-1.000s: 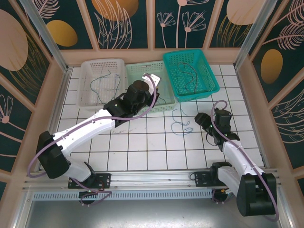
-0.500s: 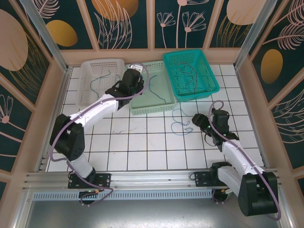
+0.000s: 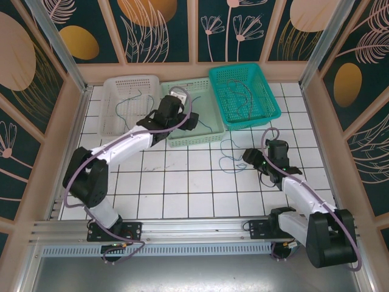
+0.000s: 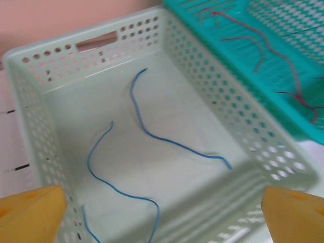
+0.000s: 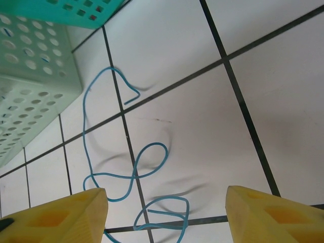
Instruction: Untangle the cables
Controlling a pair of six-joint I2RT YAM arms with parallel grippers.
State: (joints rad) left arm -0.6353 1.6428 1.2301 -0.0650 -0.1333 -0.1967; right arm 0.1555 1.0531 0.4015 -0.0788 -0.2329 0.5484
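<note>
Since earlier, left pincer [image 4: 162,217] has spread wide over the mint basket [image 4: 66,55] holding blue cables [image 4: 167,142]; teal basket [image 4: 283,30] beside it holds reddish cables [image 4: 263,43]. Near the mint basket, the right pincer [image 5: 164,212], spread, hovers over a loose cable [image 5: 129,172] on the surface [image 5: 283,61].

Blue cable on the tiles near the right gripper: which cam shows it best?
Right wrist: the blue cable lies large and sharp on the tiles, loops and crossings readable, ahead of the right gripper. Top external gives a small thin squiggle in front of the pale green basket.
</note>
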